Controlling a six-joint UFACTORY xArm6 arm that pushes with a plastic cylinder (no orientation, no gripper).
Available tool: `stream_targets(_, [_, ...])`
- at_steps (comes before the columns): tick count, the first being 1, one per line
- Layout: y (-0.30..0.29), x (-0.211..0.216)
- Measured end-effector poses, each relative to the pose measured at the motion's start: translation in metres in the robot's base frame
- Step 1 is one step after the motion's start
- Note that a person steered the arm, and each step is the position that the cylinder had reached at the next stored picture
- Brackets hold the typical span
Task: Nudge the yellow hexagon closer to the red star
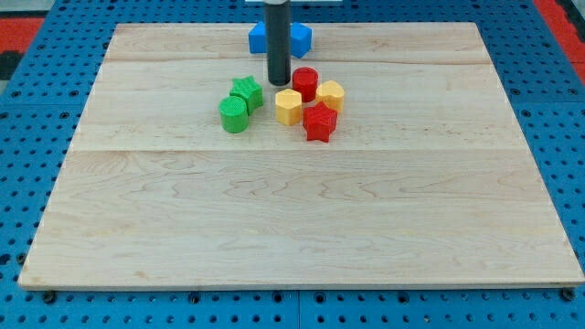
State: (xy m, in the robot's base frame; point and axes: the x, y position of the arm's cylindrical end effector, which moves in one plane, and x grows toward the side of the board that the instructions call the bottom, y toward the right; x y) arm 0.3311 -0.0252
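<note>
A yellow hexagon (289, 107) sits near the board's top middle, touching or almost touching the left side of the red star (320, 122). A second yellow block (330, 95), its shape unclear, sits just above the red star on its right. A red cylinder (304, 84) stands between the two yellow blocks, slightly above them. My tip (278, 83) rests on the board just above and left of the yellow hexagon, between the green star (247, 91) and the red cylinder. The rod comes straight down from the view's top.
A green cylinder (234, 115) sits below and left of the green star. Two blue blocks (299, 38) lie behind the rod near the wooden board's top edge (384, 26). A blue pegboard (27, 137) surrounds the board.
</note>
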Motion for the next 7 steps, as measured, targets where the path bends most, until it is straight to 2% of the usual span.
stream_targets(1, [0.016, 0.029])
stream_targets(3, [0.022, 0.116])
stream_targets(4, [-0.016, 0.131])
stream_targets(5, [-0.035, 0.166])
stream_targets(6, [-0.011, 0.179])
stream_targets(7, [-0.001, 0.174])
